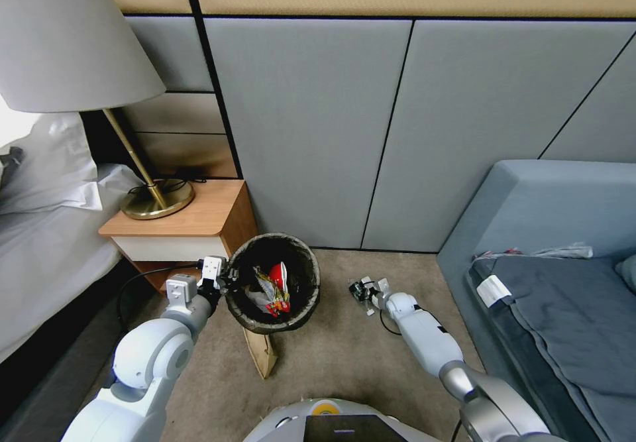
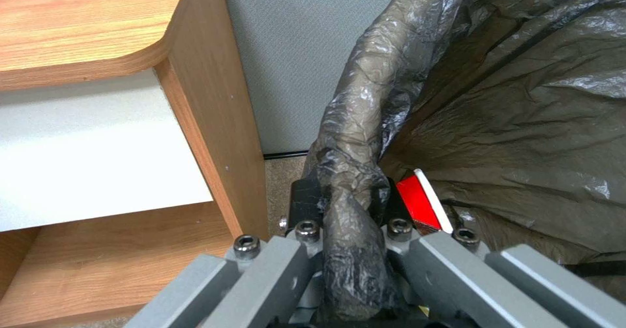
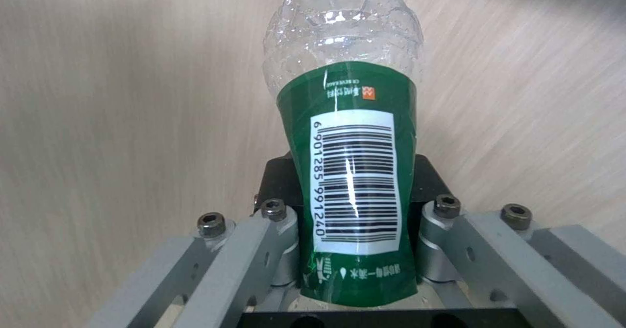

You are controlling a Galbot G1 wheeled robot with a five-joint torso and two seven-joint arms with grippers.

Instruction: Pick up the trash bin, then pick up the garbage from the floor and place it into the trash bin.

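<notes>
Right now my left pincer (image 1: 224,279) is clamped on the bag-covered rim of the trash bin (image 1: 273,283), holding it up beside the nightstand (image 1: 189,220). My right pincer (image 1: 366,291) grips a green-labelled bottle (image 3: 352,171) around its body, just off the bin's far side from the nightstand, over the floor (image 1: 344,356). A brown paper bag (image 1: 261,356) lies under the bin. I judge the slick liner could slip in my grip, tilting the bin, and the smooth bottle could twist loose.
</notes>
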